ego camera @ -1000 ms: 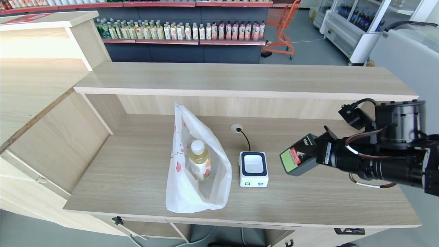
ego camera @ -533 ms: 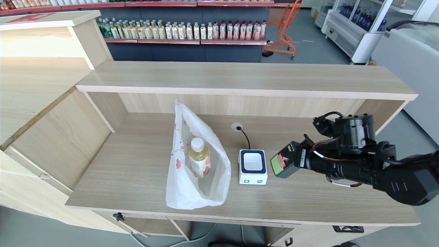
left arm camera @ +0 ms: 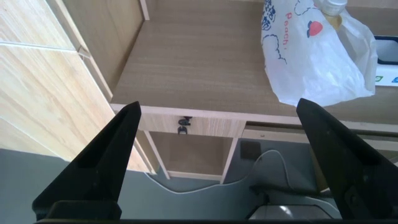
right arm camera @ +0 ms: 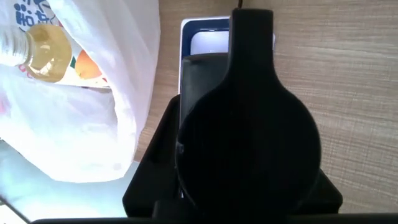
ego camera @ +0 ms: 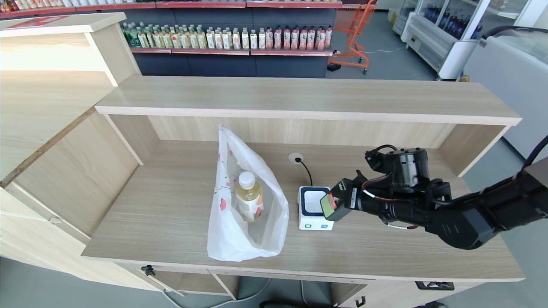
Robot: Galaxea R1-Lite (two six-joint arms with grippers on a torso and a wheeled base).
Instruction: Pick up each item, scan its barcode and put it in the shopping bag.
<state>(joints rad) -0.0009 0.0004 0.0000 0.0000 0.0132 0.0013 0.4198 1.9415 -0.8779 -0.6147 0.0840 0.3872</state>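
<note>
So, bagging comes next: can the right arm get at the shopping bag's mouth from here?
Probably yes. The right gripper holds the box above the scanner, just beside the shopping bag, whose mouth gapes open, with nothing standing between them.

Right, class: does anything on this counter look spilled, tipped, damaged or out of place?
Nothing stands out. The bottle stands upright in the bag, the scanner lies flat on the counter, and the right tool holds a box over the scanner.

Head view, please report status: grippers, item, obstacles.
Right gripper shut on box, at scanner's right edge. Left gripper open, off the counter's front. Bottle already in shopping bag. Nothing blocks scanner.
</note>
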